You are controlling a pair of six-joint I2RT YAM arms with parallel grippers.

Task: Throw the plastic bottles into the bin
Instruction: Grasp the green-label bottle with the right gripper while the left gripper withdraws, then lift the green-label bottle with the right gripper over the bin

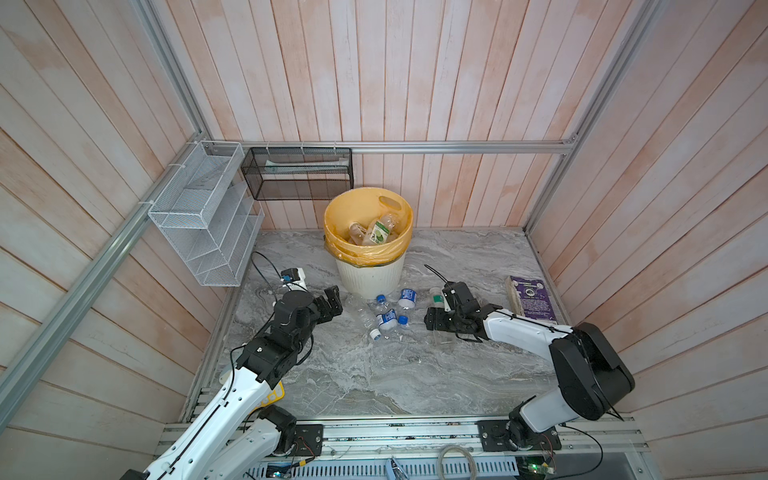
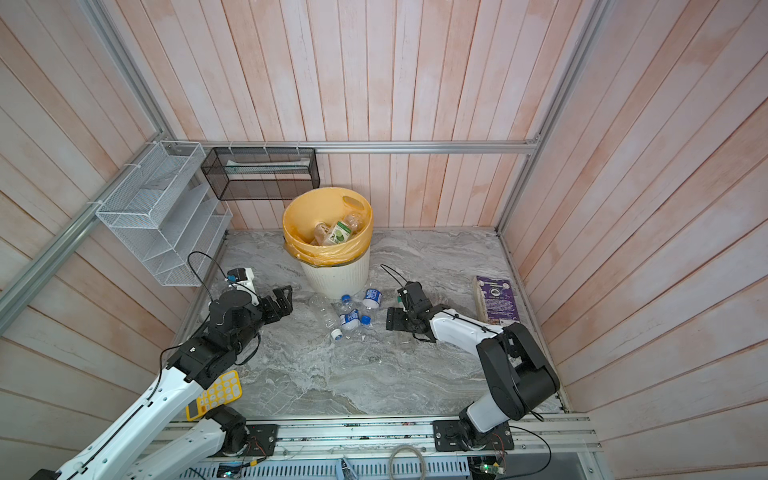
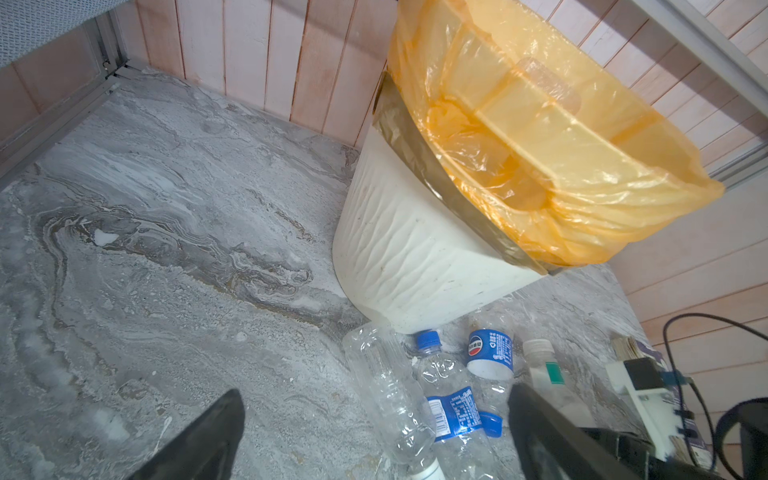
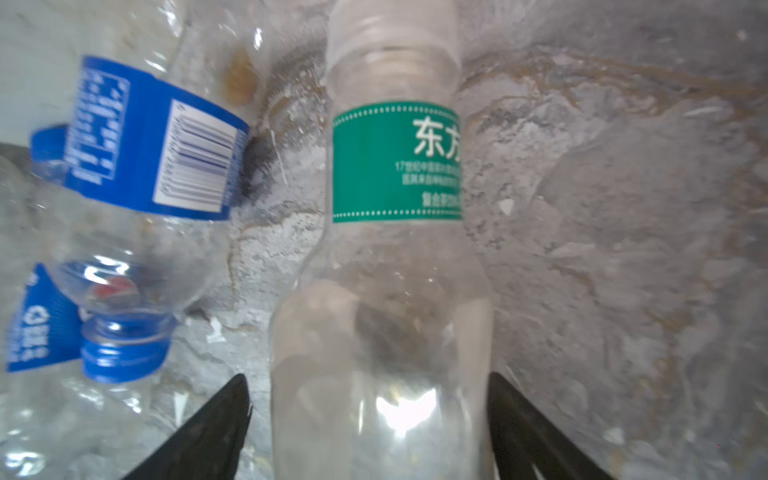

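Observation:
The bin [image 1: 370, 276], cream-white and ribbed with a yellow-orange bag, stands at the back middle and holds several plastic bottles [image 1: 376, 232]. More plastic bottles [image 1: 388, 313], clear with blue caps and labels, lie in a pile just in front of it. A clear bottle with a green label [image 4: 395, 249] lies to the right of the pile. My right gripper [image 4: 366, 376] is open around its lower body, with a thin gap at one finger. In both top views that gripper [image 1: 441, 322] is low over the bottle. My left gripper [image 3: 376, 390] is open and empty, left of the pile.
A purple book [image 1: 532, 297] lies by the right wall. A yellow calculator [image 2: 216, 392] shows under the left arm. A white wire rack [image 1: 208, 224] and a black mesh basket [image 1: 297, 174] hang on the back-left walls. The bin's wall [image 3: 407, 249] rises close behind the pile.

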